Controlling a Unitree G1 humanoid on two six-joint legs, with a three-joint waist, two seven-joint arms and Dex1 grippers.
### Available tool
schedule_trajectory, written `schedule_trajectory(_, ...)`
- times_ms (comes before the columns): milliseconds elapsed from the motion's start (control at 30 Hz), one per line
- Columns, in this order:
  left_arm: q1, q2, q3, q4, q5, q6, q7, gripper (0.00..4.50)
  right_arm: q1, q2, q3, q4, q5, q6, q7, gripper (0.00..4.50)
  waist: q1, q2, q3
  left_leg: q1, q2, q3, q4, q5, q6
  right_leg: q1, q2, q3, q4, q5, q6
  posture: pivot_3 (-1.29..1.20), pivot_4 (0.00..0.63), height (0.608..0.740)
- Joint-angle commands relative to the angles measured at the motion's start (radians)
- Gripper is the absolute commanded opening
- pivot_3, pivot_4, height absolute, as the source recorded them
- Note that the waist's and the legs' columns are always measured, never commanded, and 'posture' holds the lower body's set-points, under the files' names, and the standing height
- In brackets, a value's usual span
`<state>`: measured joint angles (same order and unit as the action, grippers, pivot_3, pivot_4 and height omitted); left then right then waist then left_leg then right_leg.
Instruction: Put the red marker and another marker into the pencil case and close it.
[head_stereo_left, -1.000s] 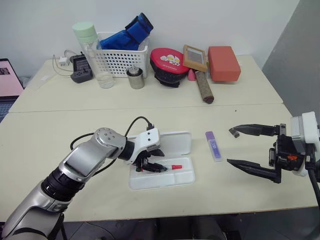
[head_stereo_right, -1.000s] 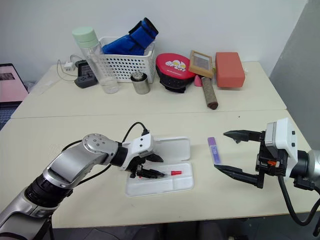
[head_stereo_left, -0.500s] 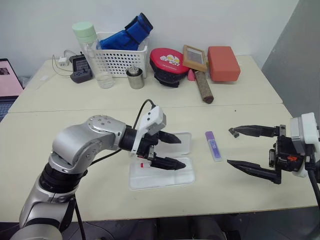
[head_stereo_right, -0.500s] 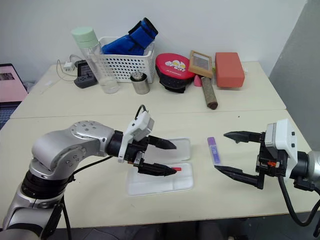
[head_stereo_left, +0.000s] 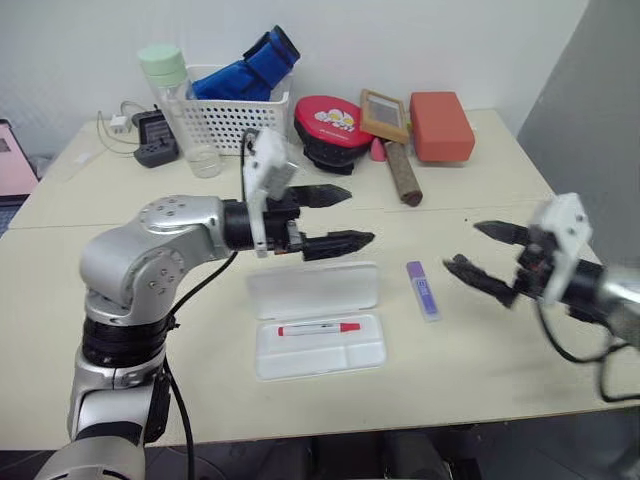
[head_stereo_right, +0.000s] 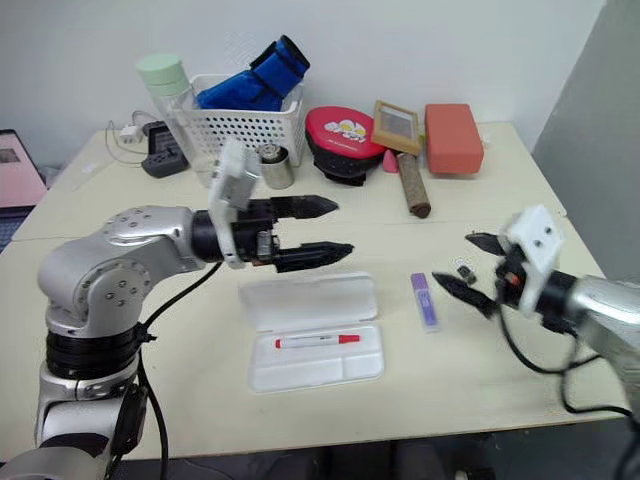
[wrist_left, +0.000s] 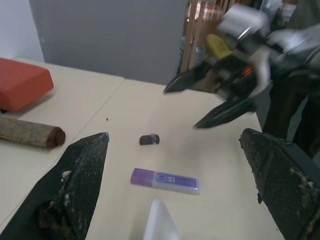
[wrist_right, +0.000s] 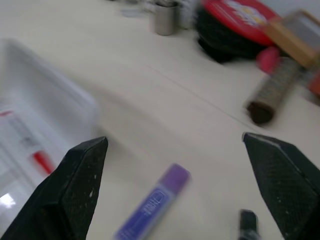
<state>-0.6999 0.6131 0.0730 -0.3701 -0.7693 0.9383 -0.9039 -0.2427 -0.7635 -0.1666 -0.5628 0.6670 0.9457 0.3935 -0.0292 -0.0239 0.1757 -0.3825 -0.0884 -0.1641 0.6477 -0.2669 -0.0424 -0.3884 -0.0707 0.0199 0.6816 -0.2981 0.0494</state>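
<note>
The white pencil case (head_stereo_left: 313, 290) lies open on the near table, lid flat behind the tray. The red marker (head_stereo_left: 320, 328) rests in the tray's long compartment. To the right of the case, the purple highlighter (head_stereo_left: 422, 290) lies on the table, also seen in the right wrist view (wrist_right: 152, 206). My left gripper (head_stereo_left: 361, 215) is open and empty, raised above the table behind the case, pointing right. My right gripper (head_stereo_right: 452, 260) is open and empty, just right of the highlighter and pointing at it.
A small dark grey cap piece (head_stereo_right: 463, 270) lies near the right gripper's fingers. Along the back stand a white basket (head_stereo_left: 235, 115), a bottle (head_stereo_left: 175, 100), a red pouch (head_stereo_left: 335, 118), an orange-red box (head_stereo_left: 442, 112) and a brown roller (head_stereo_left: 400, 175).
My left gripper opened, left the red marker in the case tray and rose, turning to point right. My right gripper moved towards the back of the table.
</note>
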Motion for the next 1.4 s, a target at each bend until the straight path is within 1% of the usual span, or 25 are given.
schedule_trajectory(33,0.022,0.045,0.025,-0.039,-0.001,-0.079,-0.051,4.46,-0.045,0.146,0.096,-0.058,-0.079,0.198,-0.260,4.50,0.003,0.000,0.000,-0.001,0.000,0.000,0.000,0.000,0.000,0.000,0.000,0.000,0.000,0.000,0.000,0.00,0.150,0.740)
schedule_trajectory(67,0.030,0.062,0.023,-0.036,-0.001,-0.089,-0.072,4.46,-0.038,0.195,0.133,-0.079,-0.080,0.228,-0.290,4.50,0.003,0.000,0.000,-0.001,0.000,-0.001,-0.001,0.000,0.000,-0.001,0.000,0.000,-0.001,0.000,0.000,0.00,0.150,0.740)
schedule_trajectory(167,0.051,0.112,-0.006,-0.028,0.024,-0.125,-0.124,4.46,-0.037,0.278,0.193,-0.108,-0.115,0.293,-0.354,4.50,0.004,0.000,0.000,-0.002,-0.001,-0.001,-0.001,0.000,0.000,-0.002,0.000,0.000,-0.002,0.000,0.000,0.00,0.150,0.740)
schedule_trajectory(300,0.060,0.140,-0.023,-0.023,0.033,-0.153,-0.161,4.46,-0.027,0.372,0.177,-0.095,-0.164,0.374,-0.438,4.50,0.005,0.000,0.000,-0.002,-0.003,-0.001,0.000,0.000,0.000,-0.001,-0.001,0.000,-0.001,0.000,0.000,0.00,0.150,0.740)
schedule_trajectory(367,0.061,0.147,-0.017,-0.028,0.002,-0.138,-0.181,4.46,-0.014,0.387,0.189,-0.072,-0.212,0.377,-0.469,4.50,0.005,0.000,0.000,-0.001,-0.003,-0.001,0.000,0.000,0.000,-0.001,-0.001,0.000,-0.001,0.000,0.001,0.00,0.150,0.740)
schedule_trajectory(433,0.067,0.158,-0.025,-0.038,0.003,-0.144,-0.200,4.46,-0.009,0.394,0.194,-0.065,-0.241,0.377,-0.478,4.50,0.002,0.001,0.000,0.000,-0.003,-0.001,-0.001,0.000,0.000,-0.001,-0.001,0.000,0.000,0.000,0.001,0.00,0.150,0.740)
schedule_trajectory(567,0.074,0.168,-0.035,-0.042,0.015,-0.154,-0.213,4.46,-0.005,0.422,0.181,-0.068,-0.263,0.388,-0.474,4.50,-0.003,0.001,0.000,0.000,-0.002,-0.001,-0.001,0.000,0.001,-0.001,0.000,0.000,0.001,0.000,0.001,0.00,0.150,0.740)
schedule_trajectory(700,0.073,0.168,-0.043,-0.043,0.011,-0.156,-0.228,4.46,0.015,0.465,0.158,-0.024,-0.281,0.384,-0.465,4.50,-0.004,0.001,-0.001,0.000,-0.002,-0.001,-0.001,0.000,0.001,-0.001,0.000,0.000,0.001,0.000,0.001,0.00,0.150,0.740)
schedule_trajectory(767,0.074,0.168,-0.043,-0.047,0.013,-0.158,-0.229,4.46,0.024,0.458,0.176,-0.011,-0.301,0.376,-0.458,4.50,-0.004,0.001,-0.001,0.001,-0.002,-0.001,-0.001,0.000,0.001,-0.001,0.000,0.001,0.001,0.000,0.001,0.00,0.150,0.740)
schedule_trajectory(833,0.077,0.171,-0.041,-0.049,0.011,-0.156,-0.233,4.50,0.033,0.482,0.170,-0.008,-0.291,0.390,-0.440,4.13,-0.004,0.001,-0.001,0.001,-0.002,0.000,-0.001,0.000,0.001,0.000,0.000,0.001,0.001,0.000,0.001,0.00,0.150,0.740)
schedule_trajectory(867,0.078,0.172,-0.040,-0.049,0.010,-0.155,-0.234,4.50,0.036,0.489,0.170,-0.007,-0.290,0.395,-0.433,4.02,-0.003,0.001,-0.002,0.002,-0.002,-0.001,-0.001,0.000,0.001,0.000,0.000,0.001,0.001,0.000,0.001,0.00,0.150,0.740)
schedule_trajectory(1033,0.078,0.172,-0.027,-0.064,-0.007,-0.147,-0.230,4.50,0.059,0.482,0.194,0.006,-0.311,0.395,-0.414,2.89,-0.003,0.001,-0.004,0.002,-0.002,-0.001,-0.001,0.000,0.001,0.001,0.000,0.000,0.001,0.000,0.001,0.00,0.150,0.740)
schedule_trajectory(1067,0.079,0.173,-0.023,-0.069,-0.013,-0.143,-0.228,4.50,0.063,0.480,0.197,0.008,-0.313,0.395,-0.408,2.73,-0.003,0.001,-0.005,0.002,-0.002,-0.001,-0.001,0.000,0.001,0.001,0.000,0.000,0.001,0.000,0.001,0.00,0.150,0.740)
schedule_trajectory(1200,0.101,0.185,-0.020,-0.072,-0.009,-0.152,-0.225,4.50,0.061,0.477,0.198,0.007,-0.325,0.392,-0.390,1.77,-0.003,0.001,-0.009,0.002,-0.002,-0.001,-0.001,0.000,0.001,0.001,0.000,0.000,0.001,0.000,0.001,0.00,0.150,0.740)
schedule_trajectory(1233,0.106,0.188,-0.020,-0.071,-0.007,-0.155,-0.223,4.50,0.060,0.477,0.196,0.008,-0.327,0.391,-0.386,1.43,-0.003,0.001,-0.009,0.003,-0.002,-0.001,-0.001,0.000,0.001,0.001,0.000,0.000,0.001,0.000,0.001,0.00,0.150,0.740)
schedule_trajectory(1300,0.113,0.195,-0.021,-0.070,-0.003,-0.161,-0.223,4.50,0.058,0.477,0.197,0.008,-0.335,0.390,-0.378,1.09,-0.002,0.000,-0.009,0.003,-0.002,-0.002,-0.001,0.000,0.001,0.001,0.000,0.000,0.001,0.000,0.001,0.00,0.150,0.740)
schedule_trajectory(1367,0.123,0.200,-0.018,-0.072,-0.005,-0.162,-0.222,4.50,0.049,0.473,0.188,0.002,-0.335,0.383,-0.363,1.06,-0.002,0.000,-0.010,0.003,-0.002,-0.002,-0.001,-0.001,0.004,0.001,0.000,0.000,0.001,0.000,0.001,0.00,0.150,0.740)
schedule_trajectory(1400,0.138,0.209,-0.010,-0.076,-0.004,-0.162,-0.220,4.50,0.029,0.443,0.168,-0.004,-0.330,0.359,-0.336,1.06,-0.003,0.000,-0.010,0.003,-0.002,-0.002,-0.001,-0.002,0.004,0.001,0.000,0.000,0.001,0.000,0.001,0.00,0.150,0.740)
